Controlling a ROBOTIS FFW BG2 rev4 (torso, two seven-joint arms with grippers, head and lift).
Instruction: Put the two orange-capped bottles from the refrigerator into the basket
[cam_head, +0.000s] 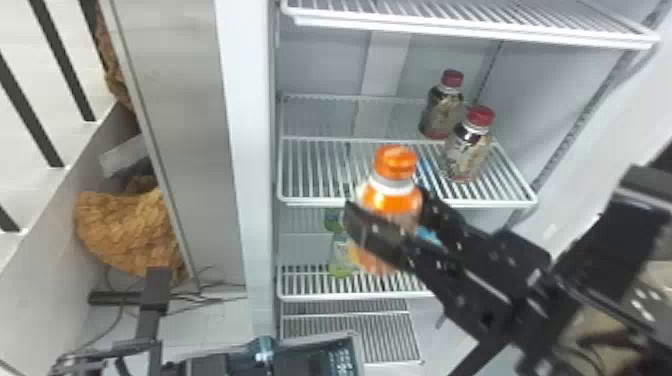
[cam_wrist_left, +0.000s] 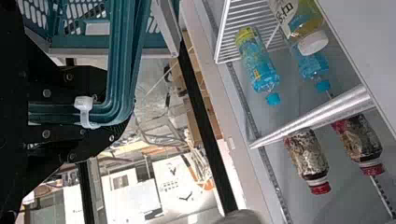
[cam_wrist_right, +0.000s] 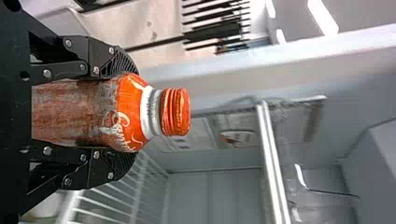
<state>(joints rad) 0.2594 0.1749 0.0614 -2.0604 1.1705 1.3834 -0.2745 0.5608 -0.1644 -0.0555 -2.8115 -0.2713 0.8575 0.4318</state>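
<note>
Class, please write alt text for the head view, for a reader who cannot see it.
The robot's right gripper holds an orange-capped bottle before an open refrigerator's wire shelves. Two red-capped bottles stand on one shelf, a greenish bottle on the shelf below.

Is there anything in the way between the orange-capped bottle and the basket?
Nothing visible blocks it: the orange-capped bottle, held by the right gripper, appears in front of the shelves, with the basket at the head view's bottom edge.
</note>
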